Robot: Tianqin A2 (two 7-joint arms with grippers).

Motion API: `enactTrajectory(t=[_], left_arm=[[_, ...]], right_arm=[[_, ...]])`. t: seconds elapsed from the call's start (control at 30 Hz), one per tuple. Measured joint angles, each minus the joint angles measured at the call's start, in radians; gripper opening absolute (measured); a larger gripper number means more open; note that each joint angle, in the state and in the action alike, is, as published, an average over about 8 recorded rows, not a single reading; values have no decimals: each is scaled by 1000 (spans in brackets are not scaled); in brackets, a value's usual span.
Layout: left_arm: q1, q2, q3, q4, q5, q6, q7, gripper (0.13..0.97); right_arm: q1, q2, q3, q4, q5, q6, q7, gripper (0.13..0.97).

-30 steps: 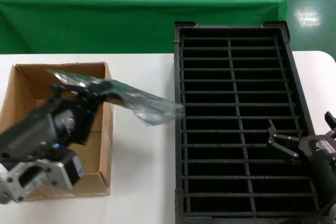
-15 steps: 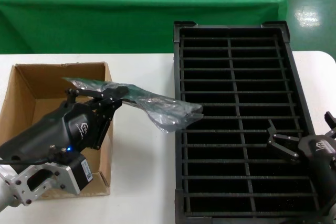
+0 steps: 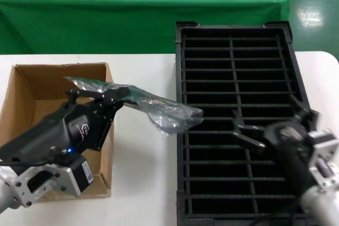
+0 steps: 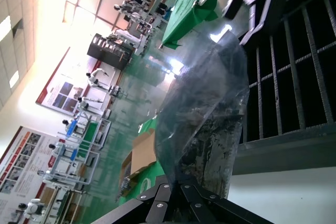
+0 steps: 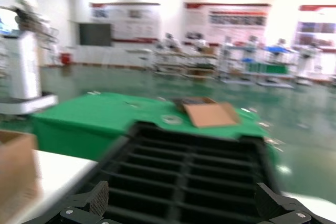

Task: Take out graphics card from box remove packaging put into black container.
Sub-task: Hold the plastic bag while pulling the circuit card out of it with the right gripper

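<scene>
Clamping the packaging (image 3: 159,107), the left gripper (image 3: 106,98) holds its long axis toward the nearer, spread-fingered right gripper (image 3: 267,125), just beyond its free end.

No readable text anywhere (the left gripper (image 3: 98,97) bears a small white logo, illegible).

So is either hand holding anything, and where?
The left hand pinches the packaging by its end over the box. The open right hand holds nothing.
</scene>
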Motion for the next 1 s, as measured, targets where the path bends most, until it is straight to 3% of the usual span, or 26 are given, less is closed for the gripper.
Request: enactTrajectory(t=[0.2,0.57,0.8,1.0], left_arm=[[0,0,0,0,0,0,0,139],[0,0,0,0,0,0,0,139],[0,0,0,0,0,0,0,139],[0,0,0,0,0,0,0,139]], right_arm=[[87,54,-168,33,37,36,-8,957],[217,242,-453,118,250,161,-93,887],[200,317,-469,160,317,203,-120,854],[139,371,-422,206,339,218,-118,738]])
